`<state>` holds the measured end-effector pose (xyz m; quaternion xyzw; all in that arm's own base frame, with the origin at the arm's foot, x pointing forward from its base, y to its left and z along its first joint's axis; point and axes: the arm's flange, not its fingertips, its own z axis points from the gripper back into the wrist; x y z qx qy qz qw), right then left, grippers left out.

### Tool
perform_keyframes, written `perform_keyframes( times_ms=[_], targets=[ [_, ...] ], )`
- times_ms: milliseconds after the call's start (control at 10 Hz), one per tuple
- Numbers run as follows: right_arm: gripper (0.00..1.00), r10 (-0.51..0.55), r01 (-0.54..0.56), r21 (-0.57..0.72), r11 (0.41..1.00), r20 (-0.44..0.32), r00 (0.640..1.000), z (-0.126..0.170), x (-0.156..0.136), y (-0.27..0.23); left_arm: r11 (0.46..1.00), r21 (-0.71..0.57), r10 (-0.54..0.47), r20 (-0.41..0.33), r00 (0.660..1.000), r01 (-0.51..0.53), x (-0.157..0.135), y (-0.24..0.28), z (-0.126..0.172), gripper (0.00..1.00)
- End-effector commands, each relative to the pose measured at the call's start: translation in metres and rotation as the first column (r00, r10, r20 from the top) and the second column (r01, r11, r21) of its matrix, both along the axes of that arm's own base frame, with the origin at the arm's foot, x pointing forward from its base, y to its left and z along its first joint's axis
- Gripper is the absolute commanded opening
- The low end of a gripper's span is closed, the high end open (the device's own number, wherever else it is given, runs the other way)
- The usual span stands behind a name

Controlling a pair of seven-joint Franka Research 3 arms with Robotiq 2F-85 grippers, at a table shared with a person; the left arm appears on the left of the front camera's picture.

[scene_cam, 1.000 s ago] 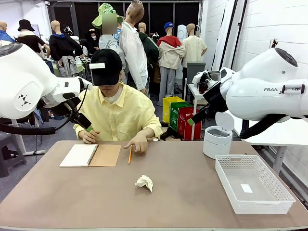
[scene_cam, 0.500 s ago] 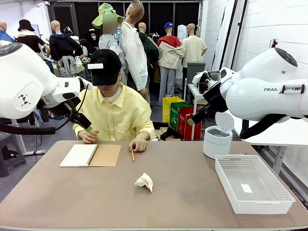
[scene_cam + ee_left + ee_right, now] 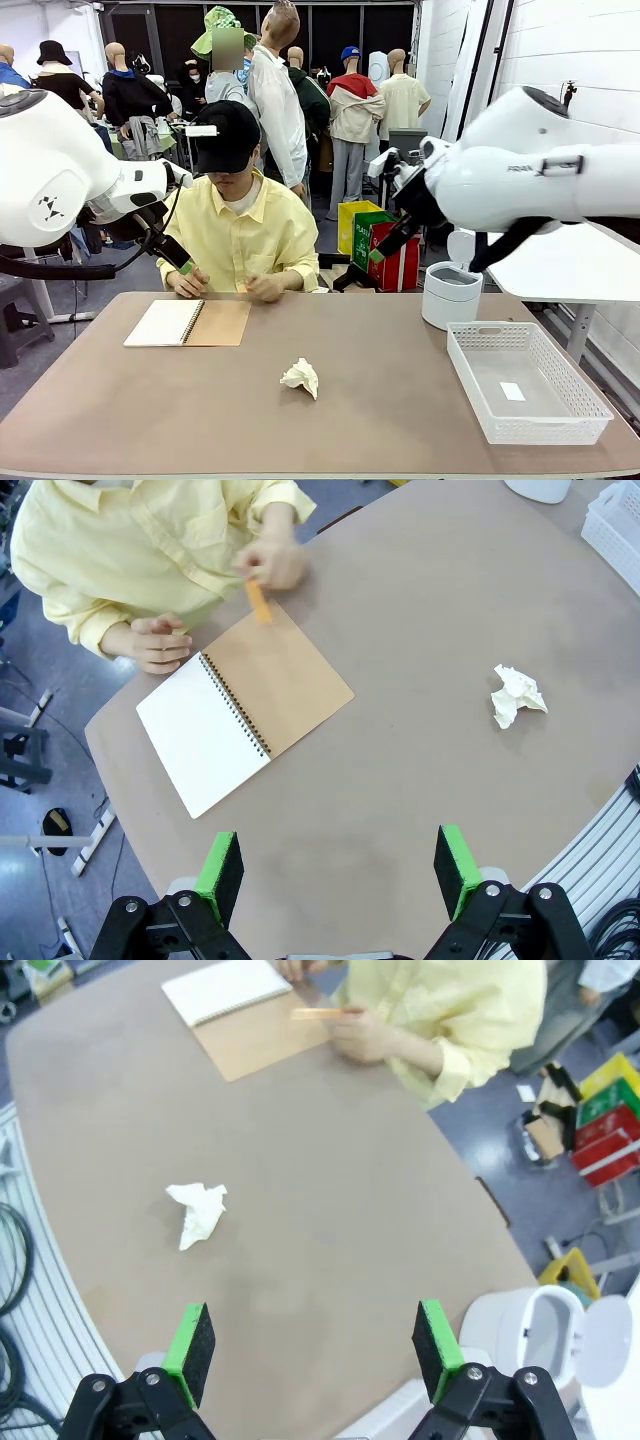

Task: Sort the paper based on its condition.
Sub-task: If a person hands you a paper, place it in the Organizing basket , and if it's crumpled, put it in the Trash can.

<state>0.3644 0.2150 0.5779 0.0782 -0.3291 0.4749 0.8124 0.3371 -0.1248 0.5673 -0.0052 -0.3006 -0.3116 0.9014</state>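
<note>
A crumpled ball of white paper (image 3: 300, 379) lies on the brown table near its middle, also seen as the paper ball (image 3: 517, 694) and the paper ball (image 3: 198, 1212). My left gripper (image 3: 178, 258) hangs high over the table's far left. Its jaws stand open in its wrist view (image 3: 338, 872), above bare table near the notebook. My right gripper (image 3: 383, 248) hovers high at the far right, open (image 3: 313, 1350) with nothing between the pads, well above the ball.
An open spiral notebook (image 3: 188, 323) with a brown cover lies before the person, who holds an orange pencil (image 3: 258, 600). A white lidded bin (image 3: 452, 293) stands far right. A white basket (image 3: 462, 365) with a tiny tag (image 3: 512, 391) sits at the right.
The right arm swung left, toward the table's middle. The person lifted the pencil off the table and drew that hand back toward the body. The left arm stayed still.
</note>
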Motion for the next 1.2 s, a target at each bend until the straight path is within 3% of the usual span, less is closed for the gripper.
perform_keyframes(
  times_ms=[0,500,1100],
  targets=[
    [1.00,0.076,-0.077,-0.090,0.993,-0.020,0.997,-0.002,0.021,0.027,1.000,0.001,0.000,0.002,1.000,0.000,0.000,0.001,0.000,1.00],
    [1.00,0.157,-0.171,-0.195,0.966,-0.087,0.984,-0.053,0.024,0.085,1.000,0.001,0.000,0.002,1.000,0.000,0.000,0.001,0.000,1.00],
    [1.00,0.140,-0.153,-0.160,0.975,-0.089,0.986,-0.055,0.020,0.086,1.000,0.001,0.000,0.002,1.000,0.000,0.000,0.001,0.000,1.00]
  ],
)
